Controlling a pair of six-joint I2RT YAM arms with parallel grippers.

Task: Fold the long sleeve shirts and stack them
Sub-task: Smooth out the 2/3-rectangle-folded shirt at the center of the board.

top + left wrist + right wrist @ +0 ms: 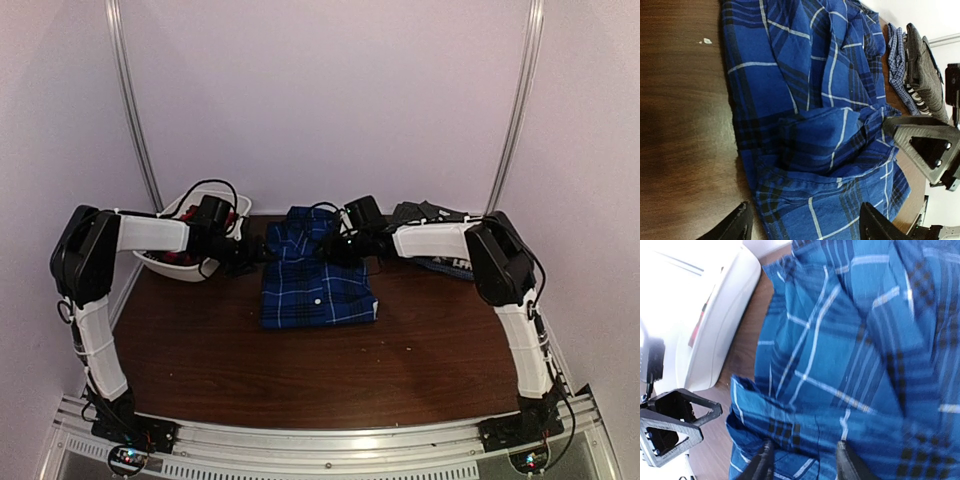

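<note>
The blue-and-black plaid shirt (318, 272) lies folded in a rectangle at the middle back of the table, its top edge bunched up. My left gripper (256, 252) is at its upper left edge. In the left wrist view it (806, 227) is open, the jaws wide apart over the plaid cloth (810, 100). My right gripper (340, 246) is at the upper right edge. In the right wrist view it (805, 464) is open, the fingertips (763, 462) above a raised fold of the shirt (840, 340). The dark charcoal striped shirt (428, 213) lies behind the right arm.
A white plastic tub (172, 262) stands at the back left behind the left arm, with something red (189, 213) in it. A small blue checked cloth (895, 55) lies by the charcoal shirt (926, 70). Bare brown tabletop (320, 370) lies in front of the plaid shirt.
</note>
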